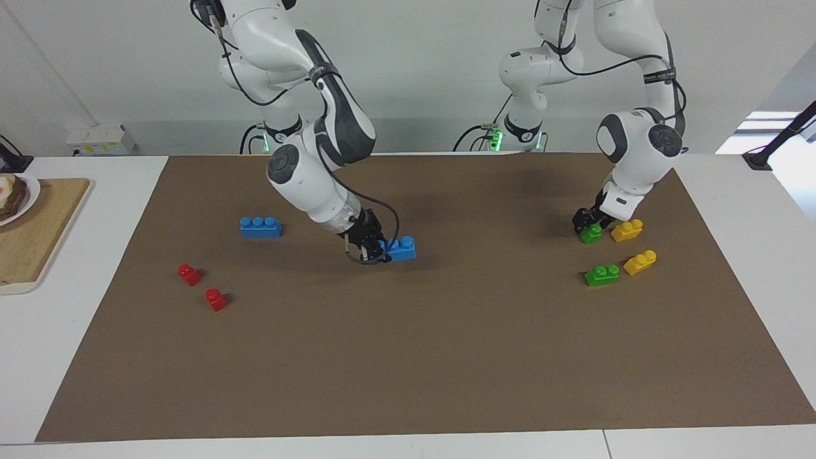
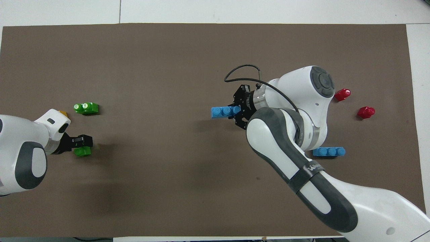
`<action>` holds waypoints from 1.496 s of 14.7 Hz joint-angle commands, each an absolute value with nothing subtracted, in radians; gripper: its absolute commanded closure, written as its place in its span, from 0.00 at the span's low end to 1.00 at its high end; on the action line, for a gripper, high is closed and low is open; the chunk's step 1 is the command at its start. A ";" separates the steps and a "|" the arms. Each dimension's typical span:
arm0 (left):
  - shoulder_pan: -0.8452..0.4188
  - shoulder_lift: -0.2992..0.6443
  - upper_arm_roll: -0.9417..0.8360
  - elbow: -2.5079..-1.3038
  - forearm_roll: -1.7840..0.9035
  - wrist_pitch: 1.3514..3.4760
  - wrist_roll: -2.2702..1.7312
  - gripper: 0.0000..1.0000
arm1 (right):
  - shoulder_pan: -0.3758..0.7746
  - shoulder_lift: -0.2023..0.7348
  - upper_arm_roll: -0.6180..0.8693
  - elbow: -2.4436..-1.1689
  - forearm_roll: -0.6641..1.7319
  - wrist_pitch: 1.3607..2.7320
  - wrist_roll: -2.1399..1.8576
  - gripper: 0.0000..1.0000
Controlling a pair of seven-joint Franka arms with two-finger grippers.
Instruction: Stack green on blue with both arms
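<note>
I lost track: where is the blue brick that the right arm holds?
The blue brick is in the right gripper, low over the middle of the brown mat.

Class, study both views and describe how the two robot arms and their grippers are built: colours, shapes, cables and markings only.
Both arms are glossy white rounded segments with dark grey panels and round grey joint caps. The right arm carries a grey band with small lettering and a thin black cable looping beside its black right gripper. The left arm has a similar lettered band, black cables, and a black left gripper. Green lights glow at both bases.

2 white jointed arms (image 1: 312,185), dk grey joint panels, black cables, black 2-finger grippers; green base lights.
</note>
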State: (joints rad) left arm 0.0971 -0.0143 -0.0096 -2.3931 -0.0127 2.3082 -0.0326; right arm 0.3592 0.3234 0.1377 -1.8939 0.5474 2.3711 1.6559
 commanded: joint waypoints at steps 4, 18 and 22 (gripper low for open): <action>0.092 -0.020 -0.009 -2.422 -0.002 2.336 -0.048 0.35 | 0.430 0.391 0.130 -1.914 0.555 2.470 1.718 1.00; 0.014 0.040 -0.015 -2.118 -0.032 2.068 -0.459 1.00 | 0.428 0.400 0.124 -1.983 0.554 2.537 1.744 1.00; -0.034 0.038 -0.018 -2.086 -0.115 2.042 -0.720 1.00 | 0.426 0.403 0.124 -1.991 0.554 2.554 1.744 1.00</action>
